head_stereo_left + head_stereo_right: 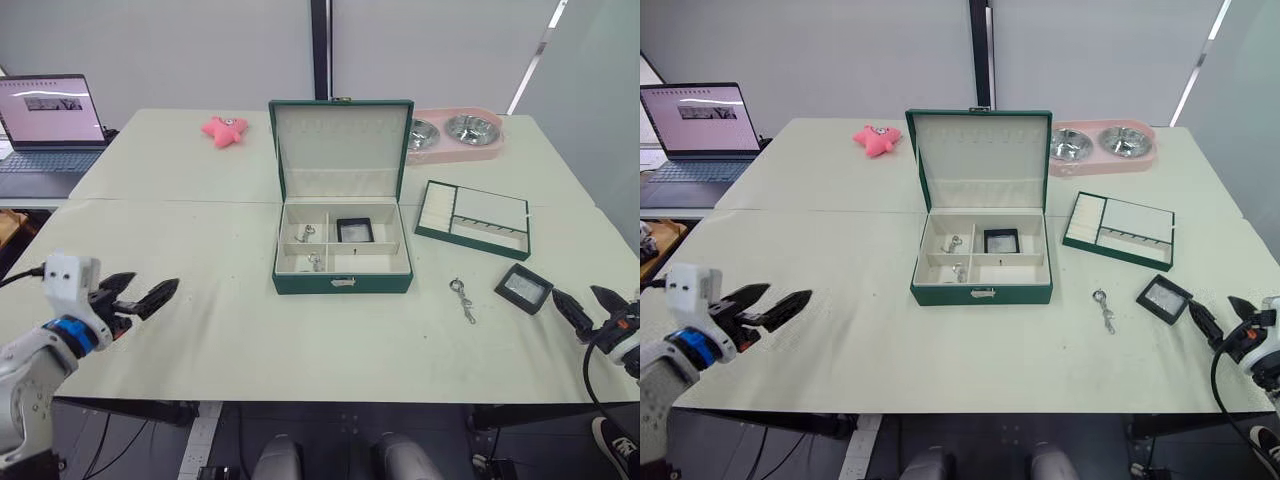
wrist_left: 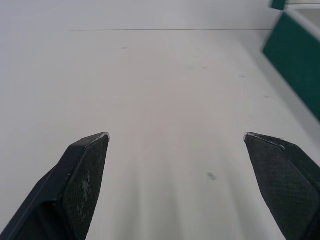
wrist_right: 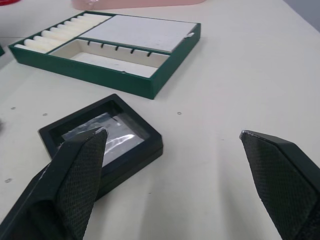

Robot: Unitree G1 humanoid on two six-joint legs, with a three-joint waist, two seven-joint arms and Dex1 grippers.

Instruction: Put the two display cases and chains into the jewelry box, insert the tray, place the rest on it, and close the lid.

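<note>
Jewelry box (image 1: pixel 342 255) sits at the frame's centre in the left eye view, dark green with cream lining, its lid (image 1: pixel 341 150) standing upright. One black-framed display case (image 1: pixel 354 231) lies in its upper right compartment, and two small silver chains (image 1: pixel 309 232) occupy the left compartments. The pale matte bench (image 1: pixel 200 300) shows a seam across its width; grey wall panels stand behind. Right of the box rests the shallow green tray (image 1: pixel 473 218) with ribbed rolls; below it lie a third chain (image 1: pixel 462 299) and the second display case (image 1: pixel 523 289). A pink double bowl dish (image 1: pixel 455 134), a pink star-shaped toy (image 1: pixel 224 130) and a laptop (image 1: pixel 50 122) sit along the top.

In the left wrist view, the left end effector (image 2: pixel 175 170) gapes wide over bare bench, empty.

In the right wrist view, the right end effector (image 3: pixel 172 175) is spread wide, empty, one textured finger just before the glossy-windowed case.
</note>
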